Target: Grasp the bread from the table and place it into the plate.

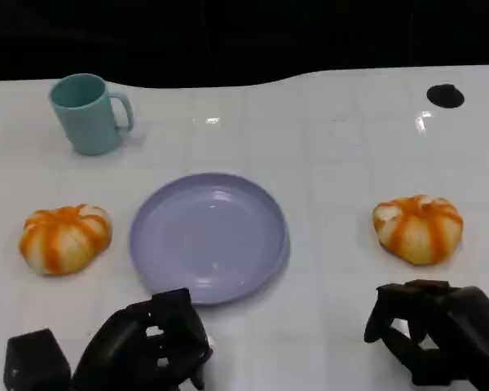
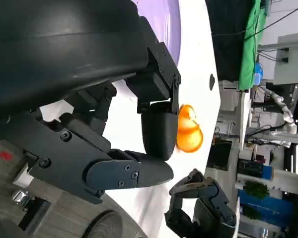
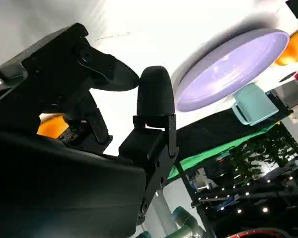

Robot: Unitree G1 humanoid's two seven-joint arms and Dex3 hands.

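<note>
Two orange-and-white striped bread rolls lie on the white table. One roll lies left of the empty lavender plate, the other to its right. My left hand hovers at the near edge, just below the plate's front rim, fingers loosely bent and holding nothing. My right hand sits a little in front of the right roll, also holding nothing. The left wrist view shows the right roll, the plate's edge and my right hand. In the right wrist view, the roll peeks out behind the fingers, with the plate beyond.
A teal mug stands at the back left, its handle to the right. There is a small black round mark on the table at the back right. The table's far edge meets a dark background.
</note>
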